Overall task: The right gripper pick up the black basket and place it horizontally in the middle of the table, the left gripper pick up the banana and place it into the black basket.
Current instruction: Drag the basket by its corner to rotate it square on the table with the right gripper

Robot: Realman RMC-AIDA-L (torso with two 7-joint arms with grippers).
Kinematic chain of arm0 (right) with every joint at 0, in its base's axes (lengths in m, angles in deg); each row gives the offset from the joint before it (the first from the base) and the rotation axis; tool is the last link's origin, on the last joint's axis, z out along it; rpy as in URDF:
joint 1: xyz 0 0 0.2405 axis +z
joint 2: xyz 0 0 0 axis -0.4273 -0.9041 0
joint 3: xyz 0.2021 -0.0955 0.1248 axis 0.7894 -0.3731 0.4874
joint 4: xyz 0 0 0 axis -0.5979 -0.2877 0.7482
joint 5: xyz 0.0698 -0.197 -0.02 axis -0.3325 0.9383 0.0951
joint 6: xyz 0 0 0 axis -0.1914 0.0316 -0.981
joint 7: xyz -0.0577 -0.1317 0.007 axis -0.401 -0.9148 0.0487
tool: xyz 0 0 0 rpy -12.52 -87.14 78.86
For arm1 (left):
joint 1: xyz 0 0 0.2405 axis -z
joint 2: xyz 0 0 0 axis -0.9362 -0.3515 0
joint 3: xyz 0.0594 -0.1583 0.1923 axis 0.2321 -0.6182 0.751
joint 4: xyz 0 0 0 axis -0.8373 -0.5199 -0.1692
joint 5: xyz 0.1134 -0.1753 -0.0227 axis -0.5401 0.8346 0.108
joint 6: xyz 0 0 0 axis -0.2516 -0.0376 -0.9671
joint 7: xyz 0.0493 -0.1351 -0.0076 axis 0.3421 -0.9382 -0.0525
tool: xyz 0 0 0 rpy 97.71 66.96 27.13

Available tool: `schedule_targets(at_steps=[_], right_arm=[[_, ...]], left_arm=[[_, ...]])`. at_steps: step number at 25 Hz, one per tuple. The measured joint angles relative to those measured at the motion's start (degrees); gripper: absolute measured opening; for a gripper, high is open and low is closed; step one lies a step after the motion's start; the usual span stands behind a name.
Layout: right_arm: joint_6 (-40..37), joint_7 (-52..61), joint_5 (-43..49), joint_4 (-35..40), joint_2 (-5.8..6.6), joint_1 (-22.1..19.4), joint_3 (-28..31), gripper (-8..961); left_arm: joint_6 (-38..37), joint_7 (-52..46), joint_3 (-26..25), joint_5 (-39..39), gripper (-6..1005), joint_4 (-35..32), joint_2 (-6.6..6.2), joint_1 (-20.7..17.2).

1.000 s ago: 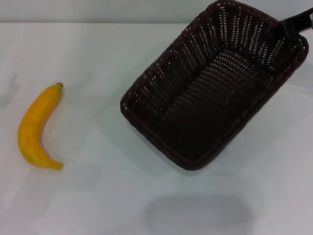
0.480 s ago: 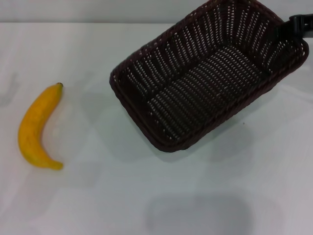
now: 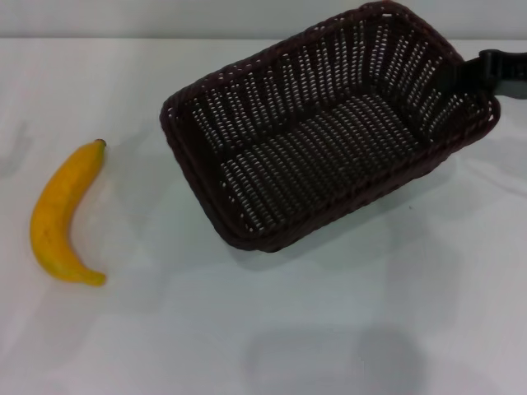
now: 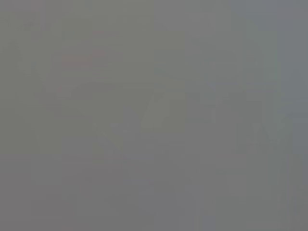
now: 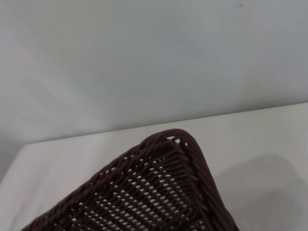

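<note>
The black basket (image 3: 329, 140) is a large dark woven basket, tilted with its right end raised over the white table (image 3: 346, 329). My right gripper (image 3: 469, 74) reaches in from the right edge and is shut on the basket's right rim. The basket's corner also shows in the right wrist view (image 5: 163, 187). The yellow banana (image 3: 62, 214) lies on the table at the left, well apart from the basket. My left gripper is not in view; the left wrist view is a blank grey.
The table's far edge (image 3: 123, 37) runs along the top of the head view. A faint grey shadow (image 3: 329, 362) lies on the table near the front.
The basket has swung in my right gripper: its near end moved left and its long side turned closer to horizontal. The banana has not moved.
</note>
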Motion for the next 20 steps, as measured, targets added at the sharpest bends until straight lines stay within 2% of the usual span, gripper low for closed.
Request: schedule_targets(at_steps=[10,20], right_arm=[[12.7,2.2,-12.1,3.1,-0.09,-8.7,-14.7,184],[23.1,2.6,-18.5,5.4,0.01,-14.1,-26.4,185]], left_arm=[[-1.0,0.0,0.0,0.0,879,0.1,-0.02,0.0],[-0.9,-0.1,0.0,0.0,879,0.0,-0.02,-0.4]])
